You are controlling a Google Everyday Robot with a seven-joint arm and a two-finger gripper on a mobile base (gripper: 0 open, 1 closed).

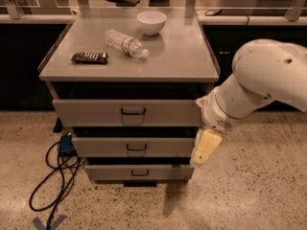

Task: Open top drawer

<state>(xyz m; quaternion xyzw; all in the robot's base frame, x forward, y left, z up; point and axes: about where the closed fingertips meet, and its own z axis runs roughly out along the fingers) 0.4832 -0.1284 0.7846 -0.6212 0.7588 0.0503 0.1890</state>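
Note:
The top drawer (pixel 96 113) is the widest grey metal front of the cabinet, with a small black loop handle (pixel 133 111) at its centre. It stands a little way out from the cabinet, with a dark gap above it. My gripper (pixel 205 147) hangs from the white arm (pixel 259 80) at the right, in front of the cabinet's right edge, level with the middle drawer and to the right of the top drawer's handle.
The cabinet top (pixel 182 56) holds a white bowl (pixel 151 22), a lying plastic bottle (pixel 125 43) and a dark snack packet (pixel 89 57). The middle drawer (pixel 96 146) and bottom drawer (pixel 110 172) sit below. A black cable (pixel 55 176) lies on the speckled floor at left.

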